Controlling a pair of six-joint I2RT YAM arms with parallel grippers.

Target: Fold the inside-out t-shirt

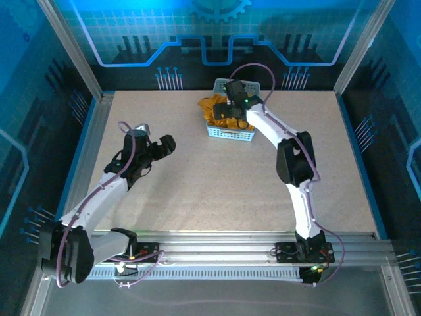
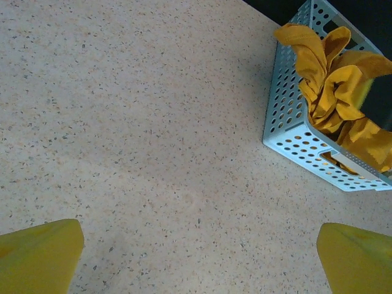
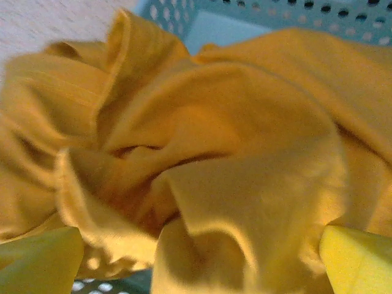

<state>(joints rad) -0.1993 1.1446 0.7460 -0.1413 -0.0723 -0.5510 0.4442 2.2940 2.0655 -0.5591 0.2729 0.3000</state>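
Location of garment: the inside-out t-shirt [image 1: 216, 107] [image 2: 334, 92] [image 3: 214, 153] lies crumpled in the basket [image 1: 230, 134] [image 2: 286, 125] [image 3: 202, 27] at the far middle of the table [image 1: 217, 197]. One bunch of cloth spills over the basket's left rim. No print shows among the visible folds.

Condition of tools: the right gripper [image 1: 227, 113] [image 3: 196, 263] is down over the basket with its fingers spread wide. In the wrist view a raised ridge of yellow cloth sits between them. Whether the fingertips touch it cannot be told, and nothing is pinched yet. The left gripper [image 1: 156, 135] [image 2: 196, 257] is likewise spread and empty, hovering above bare table to the left of the basket and apart from it.

Step in hand, as judged: lifting the shirt out of the basket so it can be laid flat. The task is barely begun — no fold is possible until the cloth is on the table.

Recommendations:
- Close on the ridge between the fingers, taking a good bite of cloth, not a single thin layer that may slip.
- Keep the fingertips clear of the perforated wall, as catching a hole would drag the basket along.
- Lift straight up until the hem clears the rim, then carry it toward the open table.
- Have the left arm ready to take a second corner, since one grip alone will leave the shirt hanging in a rope.
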